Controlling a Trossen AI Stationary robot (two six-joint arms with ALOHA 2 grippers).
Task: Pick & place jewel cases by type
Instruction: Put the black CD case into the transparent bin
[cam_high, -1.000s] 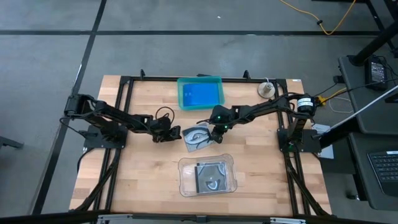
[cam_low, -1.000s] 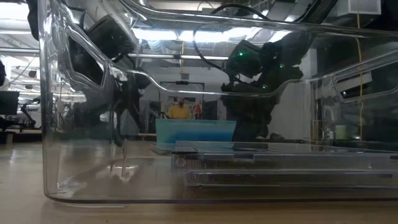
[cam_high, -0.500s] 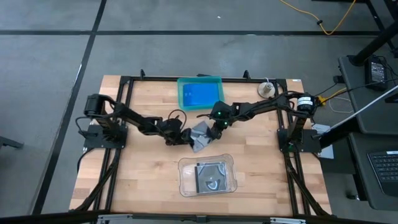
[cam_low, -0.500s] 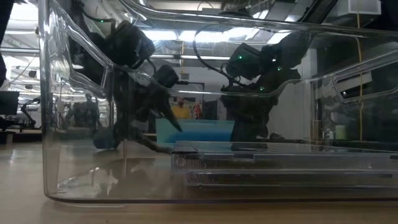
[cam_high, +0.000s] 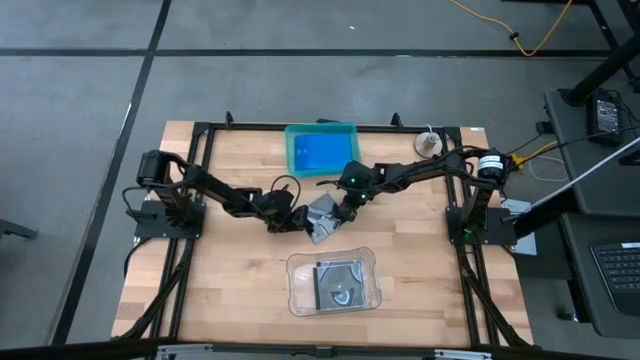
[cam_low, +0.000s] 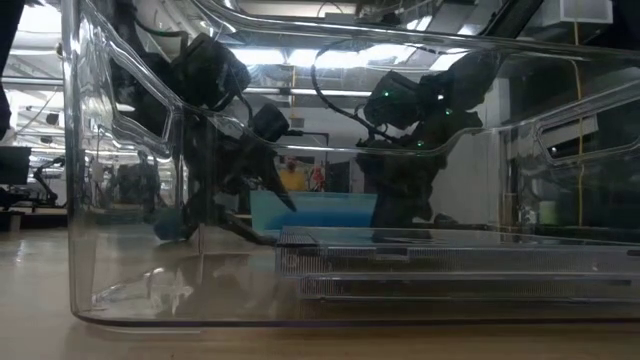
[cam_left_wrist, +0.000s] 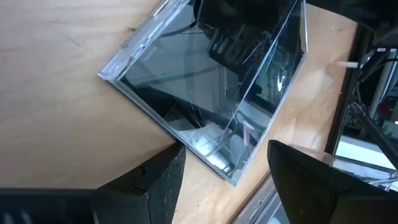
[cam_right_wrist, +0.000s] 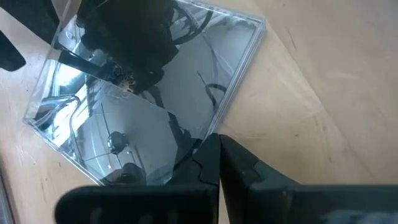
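A clear square jewel case (cam_high: 322, 216) with a dark inside lies turned at mid-table between both grippers. My left gripper (cam_high: 298, 220) is open at its left side; in the left wrist view a corner of the case (cam_left_wrist: 231, 177) stands between the open fingers (cam_left_wrist: 166, 177). My right gripper (cam_high: 345, 208) is shut at the case's right side. Blue cases (cam_high: 322, 152) lie in the teal tray (cam_high: 290, 150). Dark square cases (cam_high: 340, 283) lie stacked in the clear tray (cam_high: 295, 262). My left gripper (cam_left_wrist: 227, 149) straddles the case's corner, coming in low from the table's left; I cannot tell whether a finger touches it. My right gripper (cam_right_wrist: 217, 140) meets the case's edge (cam_right_wrist: 208, 130) with its shut fingertips, slanting down from the table's right. The tips hide the exact contact.
The teal tray sits at the table's far middle and the clear tray at the near middle, just in front of the grippers. In the low view the clear tray's wall (cam_low: 120, 200) fills the picture, with the stacked cases (cam_low: 450, 265) inside. Bare wood lies left and right.
My left gripper has moved toward the table's right, up to the case. The case, which lay flat showing its disc, still lies flat but has turned. My right gripper has stayed at the case's right side.
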